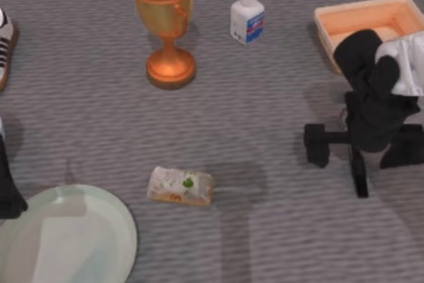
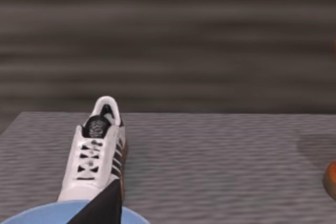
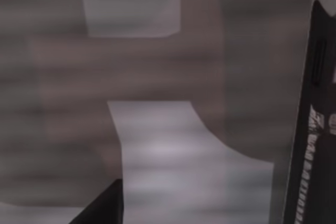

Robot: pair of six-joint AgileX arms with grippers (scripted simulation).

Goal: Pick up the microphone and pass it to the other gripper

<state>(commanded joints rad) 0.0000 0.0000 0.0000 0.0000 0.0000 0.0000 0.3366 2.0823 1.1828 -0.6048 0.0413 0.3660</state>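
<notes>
With its jaws spread wide, the right gripper [image 1: 361, 145] hangs over the microphone [image 1: 358, 175], whose slim black handle lies on the worktop between them; it looks light, stiff and smooth, so mid-handle seems the safest place to pinch.

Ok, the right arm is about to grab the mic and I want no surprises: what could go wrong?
1. The right gripper stands open astride the microphone, whose head is hidden under the arm; a grip near one end may let the slim handle tip or slip.
2. The left gripper is parked at the far left edge, so the carry may pass near the sandwich and goblet.
</notes>
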